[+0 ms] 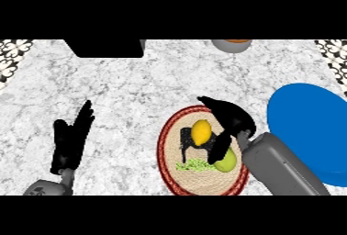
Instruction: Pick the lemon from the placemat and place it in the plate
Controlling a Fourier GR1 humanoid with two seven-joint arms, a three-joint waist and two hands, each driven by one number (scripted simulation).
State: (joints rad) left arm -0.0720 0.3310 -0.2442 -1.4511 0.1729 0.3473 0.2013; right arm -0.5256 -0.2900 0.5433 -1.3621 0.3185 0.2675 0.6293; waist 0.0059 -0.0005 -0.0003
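The right hand (pixel 229 120) hung over the round placemat (pixel 177 180), its grey forearm coming in from the lower right corner of the head view. Its fingers reached to the upper left, their tips at the mat's top rim, and its thumb reached down toward the lower right part of the mat; the fingers were spread apart and closed on nothing that could be seen. The lemon (pixel 201 131) lay on the placemat, a little above the mat's centre, just left of the hand; whether any finger touched it could not be told. A green fruit (pixel 228 162) sat near the mat's lower right rim, partly hidden behind the thumb. A dark printed figure and a patch of green marked the mat's woven middle, inside its red border.

The blue plate (pixel 308 133) lay at the right edge of the marble counter (pixel 129 87), just beside the placemat, with the right forearm crossing its lower left part.

The left hand (pixel 71 137) rested open near the counter's lower left edge, fingers straight and pointing up.

At the counter's far edge stood a black box (pixel 105 47) left of centre and a grey bowl (pixel 232 45) right of centre, both cut off by the view.
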